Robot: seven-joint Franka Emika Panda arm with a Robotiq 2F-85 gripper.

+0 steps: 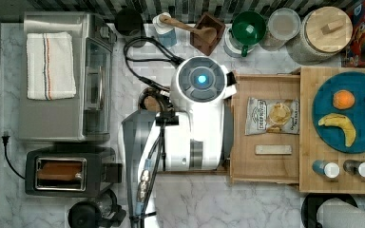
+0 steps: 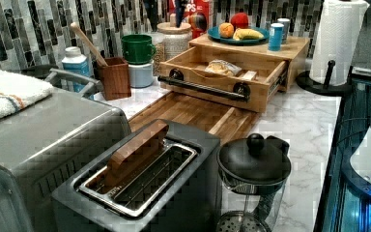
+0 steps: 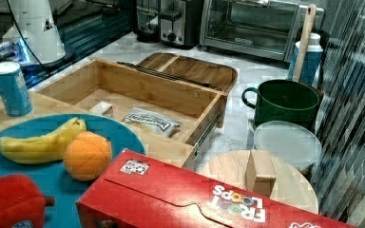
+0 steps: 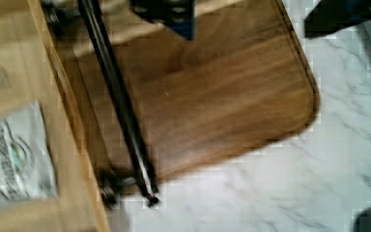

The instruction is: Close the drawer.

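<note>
One drawer [image 2: 222, 72] stands open, snack bag [image 1: 272, 116] inside.

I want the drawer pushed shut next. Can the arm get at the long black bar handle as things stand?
Probably yes. The arm hangs right over the front of the open light-wood drawer, and the long black bar handle has nothing on it, with just the brown rounded cutting board below.

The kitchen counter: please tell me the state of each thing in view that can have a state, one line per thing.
drawer: open, pulled out, a snack bag and a small block inside
toaster: slot filled by a wooden piece
toaster oven: door shut, folded towel on top
green mug: upright
wooden-lidded jar: lid on
blue plate: holds a banana, an orange and a red fruit
paper towel roll: upright on its stand
</note>
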